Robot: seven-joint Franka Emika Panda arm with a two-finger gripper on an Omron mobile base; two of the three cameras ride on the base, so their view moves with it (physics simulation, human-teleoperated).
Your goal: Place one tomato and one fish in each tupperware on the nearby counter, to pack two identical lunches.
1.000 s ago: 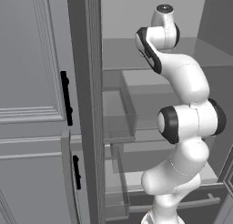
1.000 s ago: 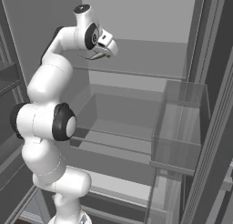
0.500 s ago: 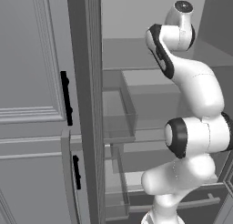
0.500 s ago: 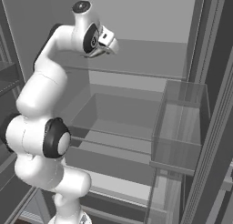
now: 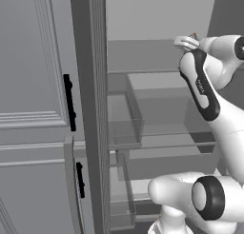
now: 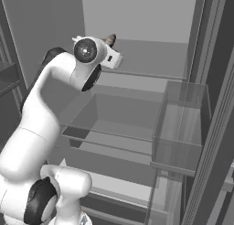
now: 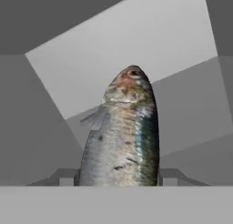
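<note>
Pincer (image 7: pixel 117 182) clamped on 1 fish (image 7: pixel 122 132), head pointing away from me, up inside the open fridge. I should keep grip firm, back out clear of the shelves, carry it level to a tupperware.

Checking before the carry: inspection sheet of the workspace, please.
Surface: grey fridge shelves in front of the arm.
Job's things: one fish in the gripper, head pointing away from the hand.
Clutter: nothing seen.
Grippers: gripper shut on the fish, raised at upper-shelf height.
Cables: nothing seen.
Surroundings: clear door bin at right, grey cabinet doors with black handles at left.
</note>
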